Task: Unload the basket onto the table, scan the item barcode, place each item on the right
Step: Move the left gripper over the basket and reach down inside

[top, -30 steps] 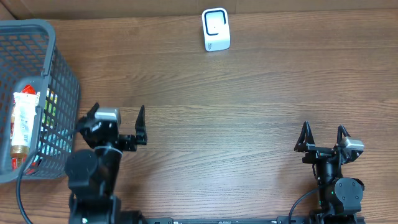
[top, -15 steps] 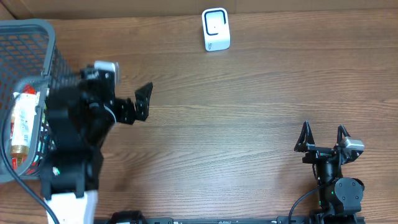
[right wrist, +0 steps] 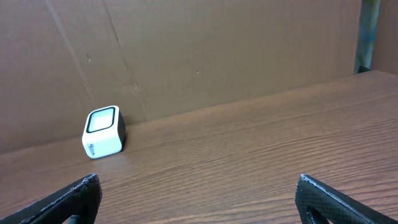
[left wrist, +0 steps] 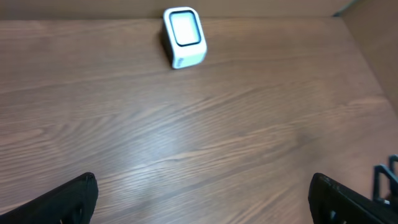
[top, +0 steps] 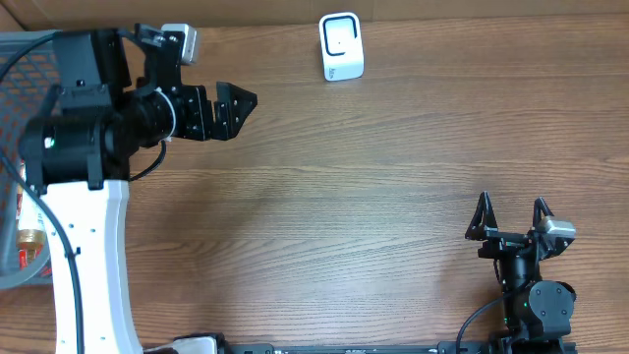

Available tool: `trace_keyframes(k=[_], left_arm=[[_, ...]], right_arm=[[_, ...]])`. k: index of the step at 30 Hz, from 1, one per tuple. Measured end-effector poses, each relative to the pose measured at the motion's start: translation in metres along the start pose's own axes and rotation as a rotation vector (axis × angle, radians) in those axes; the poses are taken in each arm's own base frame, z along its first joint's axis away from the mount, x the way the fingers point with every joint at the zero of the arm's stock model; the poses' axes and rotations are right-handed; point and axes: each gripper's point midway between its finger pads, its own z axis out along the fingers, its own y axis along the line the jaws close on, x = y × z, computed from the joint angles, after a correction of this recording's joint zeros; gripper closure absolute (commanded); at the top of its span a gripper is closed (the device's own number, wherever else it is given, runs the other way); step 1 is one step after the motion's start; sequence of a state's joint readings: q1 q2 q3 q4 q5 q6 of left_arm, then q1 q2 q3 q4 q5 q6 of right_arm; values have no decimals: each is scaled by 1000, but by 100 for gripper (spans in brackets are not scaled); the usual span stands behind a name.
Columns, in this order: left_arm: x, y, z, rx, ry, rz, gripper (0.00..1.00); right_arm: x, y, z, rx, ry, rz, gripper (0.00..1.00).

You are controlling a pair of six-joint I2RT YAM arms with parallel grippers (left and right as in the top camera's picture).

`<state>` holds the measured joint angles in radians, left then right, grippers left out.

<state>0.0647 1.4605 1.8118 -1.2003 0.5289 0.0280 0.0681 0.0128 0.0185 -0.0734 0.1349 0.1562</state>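
The white barcode scanner [top: 341,46] stands at the back of the wooden table, also seen in the left wrist view [left wrist: 183,36] and the right wrist view [right wrist: 104,132]. An item, a white tube [top: 24,208], lies in the grey basket [top: 18,277] at the far left, mostly hidden under my left arm. My left gripper [top: 224,106] is raised above the table to the right of the basket, open and empty [left wrist: 202,199]. At the front right, my right gripper [top: 511,218] is open with nothing between its fingers [right wrist: 199,196].
A brown cardboard wall [right wrist: 205,56] runs behind the scanner along the table's back edge. My right arm [left wrist: 387,180] shows at the right edge of the left wrist view. Bare wood lies between the two arms.
My left arm has lifted and swung from the front left toward the back, now over the basket's right side. The right arm has not moved. Both grippers stayed open.
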Motion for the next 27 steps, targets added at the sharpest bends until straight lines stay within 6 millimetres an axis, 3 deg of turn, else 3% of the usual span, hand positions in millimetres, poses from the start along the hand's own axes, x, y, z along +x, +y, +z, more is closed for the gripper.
trace_keyframes(k=[5,7,10,12,13,16,20,24,27], left_arm=[[0,4,13,27,27,-28,0],[-5,16,9,-9,10,-82,0],[-22,60,-25,-136,-87,-211,0],[-30,104,-63,-254,-187,-346,0],[-30,117,-74,-284,-212,-389,0],[-11,176,-124,-433,-302,-617,5],[35,237,-175,-613,-352,-879,8],[81,288,-193,-796,-298,-1048,11],[91,319,-185,-847,-270,-1058,11]], right_arm=[[0,0,0,0,0,1,0],[0,0,0,0,0,1,0],[0,0,0,0,0,0,0],[0,0,0,0,0,0,0],[0,0,0,0,0,0,0],[0,0,0,0,-1,1,0],[0,0,0,0,0,0,0],[0,0,0,0,0,1,0],[0,0,0,0,-1,0,0]])
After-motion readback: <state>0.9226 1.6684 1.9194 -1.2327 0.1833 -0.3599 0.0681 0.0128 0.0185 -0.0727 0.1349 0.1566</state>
